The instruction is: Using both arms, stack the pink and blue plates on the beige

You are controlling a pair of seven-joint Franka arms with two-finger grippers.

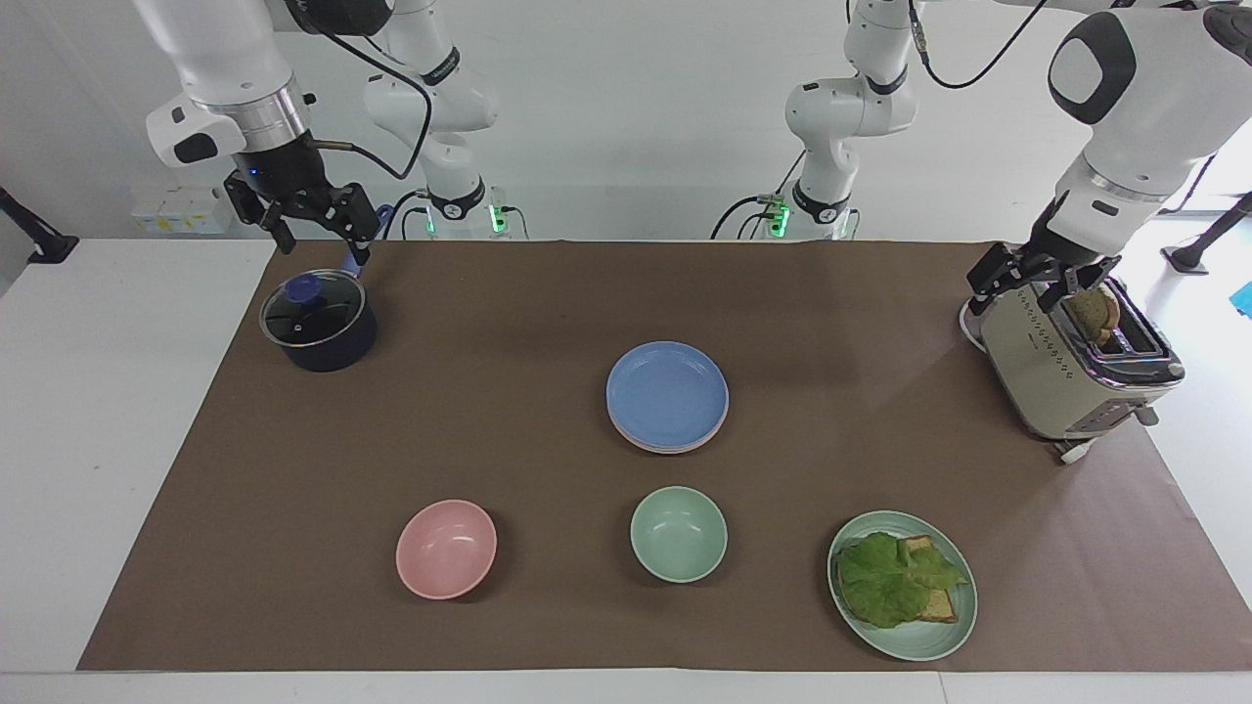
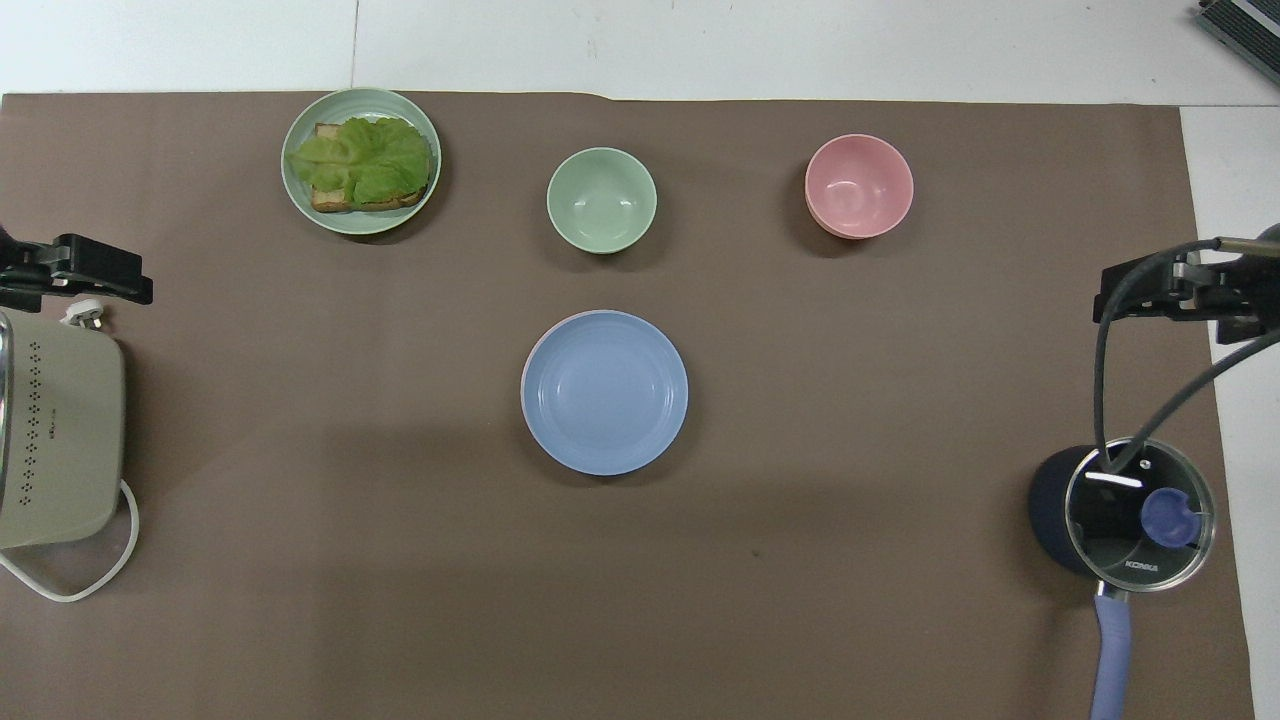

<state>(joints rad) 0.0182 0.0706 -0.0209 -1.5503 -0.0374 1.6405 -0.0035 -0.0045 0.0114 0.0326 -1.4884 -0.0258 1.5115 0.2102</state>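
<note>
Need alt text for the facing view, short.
A round blue plate tops a plate stack mid-table, a pink rim showing beneath. The open right gripper is raised over the lidded dark saucepan; the open left gripper is over the beige toaster.

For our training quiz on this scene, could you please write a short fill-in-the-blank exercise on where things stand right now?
1. The top plate of the stack at the table's middle is ____.
2. The lettuce lies on toast on a pale ____ plate.
3. The right gripper, open, hangs over the lidded ____.
4. The left gripper, open and holding nothing, waits over the ____.

Missing words: blue; green; pot; toaster
</note>
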